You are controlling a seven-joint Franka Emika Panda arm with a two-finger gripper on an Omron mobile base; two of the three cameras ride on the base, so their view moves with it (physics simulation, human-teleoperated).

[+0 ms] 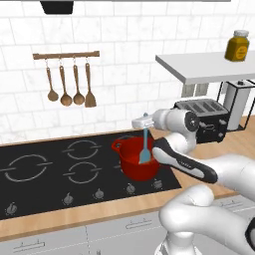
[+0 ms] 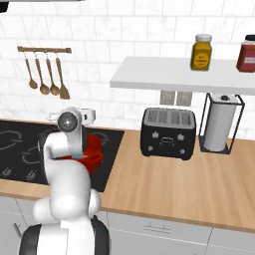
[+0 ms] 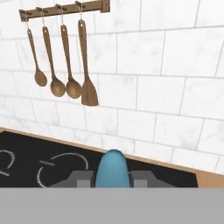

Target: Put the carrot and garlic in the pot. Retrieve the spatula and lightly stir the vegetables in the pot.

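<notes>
The fingers (image 1: 145,125) are pinching the handle of the light-blue spatula (image 1: 145,149), which is hanging upright with its blade inside the red pot (image 1: 135,160). The pot is standing on the black cooktop (image 1: 60,174).

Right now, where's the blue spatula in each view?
Left base view: spatula upright at centre, blade down in the red pot.
Right base view: small bit visible left of centre, at the red pot, the rest hidden behind the arm.
Hand view: handle end bottom centre, between the fingers.
Shared landmark: wooden utensil rack.
</notes>
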